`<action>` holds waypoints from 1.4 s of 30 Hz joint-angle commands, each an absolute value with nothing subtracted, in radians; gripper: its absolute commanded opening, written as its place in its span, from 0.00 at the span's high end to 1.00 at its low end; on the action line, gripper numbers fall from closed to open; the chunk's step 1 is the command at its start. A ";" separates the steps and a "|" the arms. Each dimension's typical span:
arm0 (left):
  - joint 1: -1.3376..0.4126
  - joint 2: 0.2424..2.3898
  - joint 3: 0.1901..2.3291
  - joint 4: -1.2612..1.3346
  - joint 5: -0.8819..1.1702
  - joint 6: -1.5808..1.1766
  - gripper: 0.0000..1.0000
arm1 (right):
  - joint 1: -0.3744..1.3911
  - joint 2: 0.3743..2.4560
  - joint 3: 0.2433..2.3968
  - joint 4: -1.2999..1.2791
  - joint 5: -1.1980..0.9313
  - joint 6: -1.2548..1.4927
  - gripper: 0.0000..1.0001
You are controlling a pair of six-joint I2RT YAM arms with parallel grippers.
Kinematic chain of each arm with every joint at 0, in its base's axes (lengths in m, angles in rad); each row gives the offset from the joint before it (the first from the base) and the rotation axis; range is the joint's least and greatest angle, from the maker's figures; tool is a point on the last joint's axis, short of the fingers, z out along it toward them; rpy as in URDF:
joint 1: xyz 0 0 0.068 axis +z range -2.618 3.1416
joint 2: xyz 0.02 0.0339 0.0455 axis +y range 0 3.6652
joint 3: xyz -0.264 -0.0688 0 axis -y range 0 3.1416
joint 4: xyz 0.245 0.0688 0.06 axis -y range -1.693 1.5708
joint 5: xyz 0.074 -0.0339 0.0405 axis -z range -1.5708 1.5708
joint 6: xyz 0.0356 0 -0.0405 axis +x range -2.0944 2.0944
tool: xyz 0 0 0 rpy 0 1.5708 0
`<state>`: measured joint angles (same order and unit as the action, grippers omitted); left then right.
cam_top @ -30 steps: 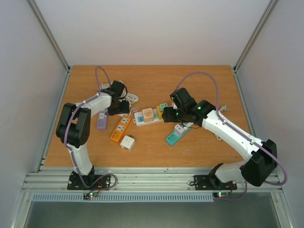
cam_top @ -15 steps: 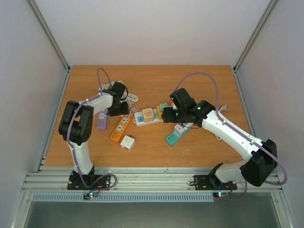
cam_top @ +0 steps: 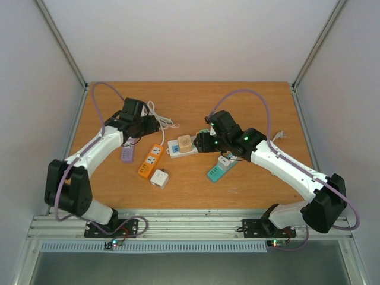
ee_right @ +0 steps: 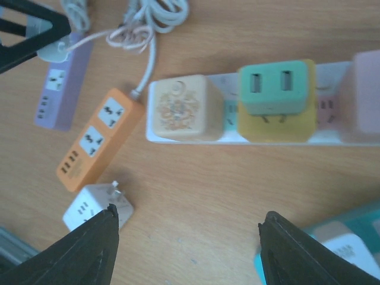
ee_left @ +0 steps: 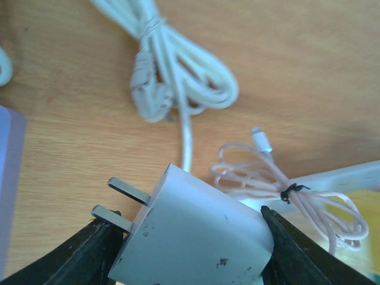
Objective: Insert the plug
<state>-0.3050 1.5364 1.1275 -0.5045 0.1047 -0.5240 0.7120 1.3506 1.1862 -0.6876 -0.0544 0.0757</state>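
Note:
My left gripper [cam_top: 146, 124] is shut on a white two-prong plug [ee_left: 202, 225], held above the table between the coiled white cable [cam_top: 161, 122] and the purple power strip [cam_top: 127, 153]. Its prongs [ee_left: 122, 202] point left in the left wrist view, toward the purple strip's edge [ee_left: 9, 178]. My right gripper [cam_top: 200, 142] is open and empty above bare wood [ee_right: 189, 217], just in front of the white power strip [ee_right: 190, 135]. That strip carries a beige cube adapter [ee_right: 178, 107] and a green adapter [ee_right: 274, 89] over a yellow one [ee_right: 276, 127].
An orange power strip [cam_top: 151, 160] and a white cube adapter [cam_top: 159, 178] lie left of centre. A teal strip [cam_top: 221, 169] lies under my right arm. A thin pink cable bundle [ee_left: 285, 190] lies beside the white coil [ee_left: 172, 77].
My left arm has swung its elbow out to the left and its gripper has moved back and up with the plug. My right gripper has shifted slightly left.

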 commanded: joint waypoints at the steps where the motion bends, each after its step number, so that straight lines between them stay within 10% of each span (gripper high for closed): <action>1: -0.304 1.420 1.061 -0.395 0.224 -0.682 0.45 | 0.775 1.364 1.177 -0.527 -0.091 0.057 0.33; 34: -0.302 1.027 0.789 -0.111 0.538 -1.378 0.40 | 0.935 1.642 1.296 -0.021 -0.012 0.044 0.37; 42: -0.301 0.996 0.765 -0.121 0.519 -1.438 0.38 | 0.949 1.692 1.316 0.028 0.049 0.017 0.57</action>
<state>-0.3012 1.0309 0.7696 -0.1635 0.5110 -1.4078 0.9394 1.6653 1.2762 -0.0261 -0.0113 0.0383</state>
